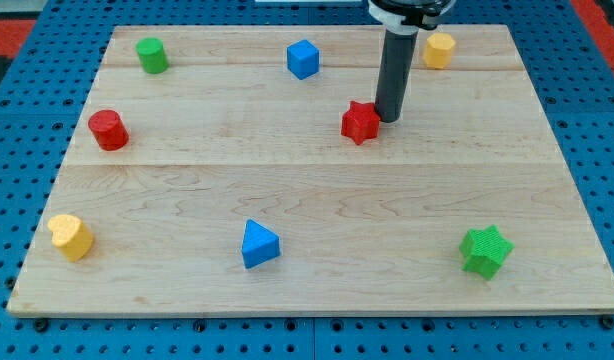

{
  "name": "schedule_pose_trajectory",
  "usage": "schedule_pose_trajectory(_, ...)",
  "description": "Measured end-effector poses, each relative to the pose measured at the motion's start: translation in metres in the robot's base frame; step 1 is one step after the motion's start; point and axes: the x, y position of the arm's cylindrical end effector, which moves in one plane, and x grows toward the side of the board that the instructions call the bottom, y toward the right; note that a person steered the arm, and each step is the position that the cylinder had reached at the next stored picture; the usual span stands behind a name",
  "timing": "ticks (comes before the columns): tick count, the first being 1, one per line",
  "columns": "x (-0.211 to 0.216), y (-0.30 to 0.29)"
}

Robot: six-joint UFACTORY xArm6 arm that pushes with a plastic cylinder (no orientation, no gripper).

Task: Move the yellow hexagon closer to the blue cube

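The yellow hexagon (439, 49) sits near the view's top right of the wooden board. The blue cube (302, 58) sits at the top middle, well to the hexagon's left. My dark rod comes down from the top edge and my tip (388, 119) rests on the board just right of the red star (360, 122), touching or nearly touching it. My tip is below and to the left of the yellow hexagon and below and to the right of the blue cube.
A green cylinder (152, 55) is at the top left, a red cylinder (108, 130) at the left, a yellow heart (71, 236) at the bottom left, a blue triangle (259, 244) at the bottom middle, a green star (485, 250) at the bottom right. The wooden board (317, 290) lies on a blue pegboard.
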Motion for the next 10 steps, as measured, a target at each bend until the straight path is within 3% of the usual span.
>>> schedule_pose_trajectory(5,-0.028,0.067)
schedule_pose_trajectory(7,0.035,0.023)
schedule_pose_trajectory(8,0.02,0.013)
schedule_pose_trajectory(9,-0.037,0.101)
schedule_pose_trajectory(10,-0.106,0.126)
